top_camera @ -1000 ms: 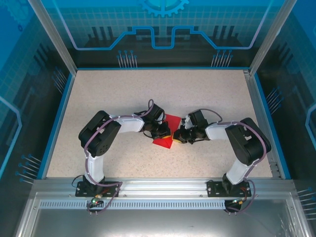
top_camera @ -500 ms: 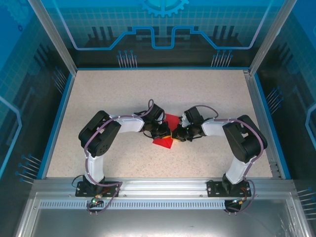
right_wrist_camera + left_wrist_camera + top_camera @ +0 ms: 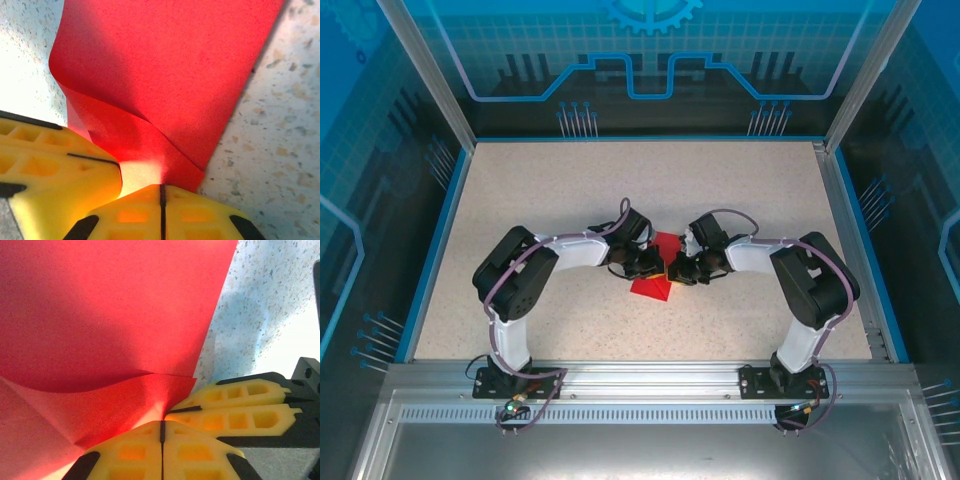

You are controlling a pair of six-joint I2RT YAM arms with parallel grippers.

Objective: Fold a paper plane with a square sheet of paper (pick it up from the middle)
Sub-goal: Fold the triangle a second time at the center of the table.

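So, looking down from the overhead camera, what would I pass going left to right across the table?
Left arm → red sheet of paper → right arm.

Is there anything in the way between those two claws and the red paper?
Nothing visible. The left gripper and the right gripper are both shut right at the edge of the square sheet of paper, seemingly pinching it, side by side.
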